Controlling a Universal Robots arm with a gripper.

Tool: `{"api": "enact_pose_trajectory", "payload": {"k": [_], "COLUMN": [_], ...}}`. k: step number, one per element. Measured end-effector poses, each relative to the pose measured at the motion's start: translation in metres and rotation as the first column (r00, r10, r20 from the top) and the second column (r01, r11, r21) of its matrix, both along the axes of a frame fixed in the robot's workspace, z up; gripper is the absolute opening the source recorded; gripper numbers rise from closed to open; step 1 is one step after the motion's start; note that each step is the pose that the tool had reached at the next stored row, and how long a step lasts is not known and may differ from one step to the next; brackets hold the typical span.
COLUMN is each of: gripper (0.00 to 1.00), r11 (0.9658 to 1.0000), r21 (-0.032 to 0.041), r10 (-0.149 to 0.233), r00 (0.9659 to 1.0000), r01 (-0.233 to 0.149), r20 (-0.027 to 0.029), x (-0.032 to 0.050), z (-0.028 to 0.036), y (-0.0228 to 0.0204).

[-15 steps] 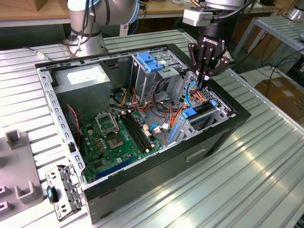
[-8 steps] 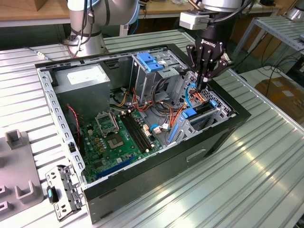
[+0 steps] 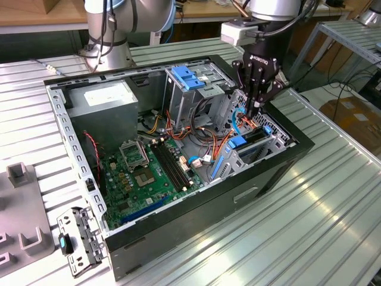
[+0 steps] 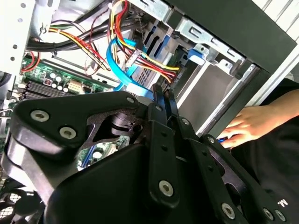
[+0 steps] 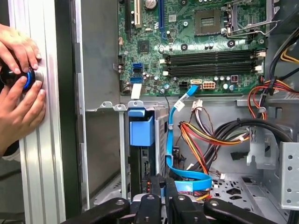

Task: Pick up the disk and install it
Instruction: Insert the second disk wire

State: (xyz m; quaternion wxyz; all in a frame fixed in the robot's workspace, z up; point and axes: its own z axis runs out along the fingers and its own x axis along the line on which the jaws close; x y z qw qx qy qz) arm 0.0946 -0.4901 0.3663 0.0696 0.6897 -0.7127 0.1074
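Observation:
The disk point(image 3: 245, 143) sits on edge in the low drive cage at the case's front end, on the exterior view's right; its light-blue carrier end point(image 5: 140, 130) shows in the first wrist view. My gripper point(image 3: 255, 109) hangs just above that cage among the cables, its fingers point(image 5: 156, 186) nearly closed. In the second wrist view the gripper point(image 4: 161, 93) points at a light-blue flat cable point(image 4: 117, 65) and the red-yellow wire bundle.
The open case point(image 3: 286, 155) holds a motherboard point(image 3: 143, 173), a power supply point(image 3: 107, 98) and a tall grey cage with a blue bracket point(image 3: 187, 77). A person's hands point(image 5: 18, 107) grip a round knob point(image 5: 23, 77) outside the case wall. A loose metal bracket point(image 3: 80, 238) lies on the table.

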Motion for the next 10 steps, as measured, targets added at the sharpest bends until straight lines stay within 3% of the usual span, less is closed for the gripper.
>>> {"api": "enact_pose_trajectory", "payload": {"k": [2,5,6,10], "gripper": [0.16,0.16,0.16,0.16], "r11": [1.0000,0.9997,0.9994,0.9982], "r21": [0.0063,0.0224,0.0348,0.0594], "r10": [0.001,0.003,0.004,0.006], "r00": [1.0000,1.0000,0.9999,0.9999], "r01": [-0.001,-0.003,-0.004,-0.006], "r20": [0.0045,0.0084,0.0100,0.0124], "x": [-0.0021,-0.0032,-0.0037,-0.0048], "z": [-0.0015,-0.0029,-0.0036,-0.0049], "y": [-0.0050,-0.0125,-0.0166,-0.0246]}}
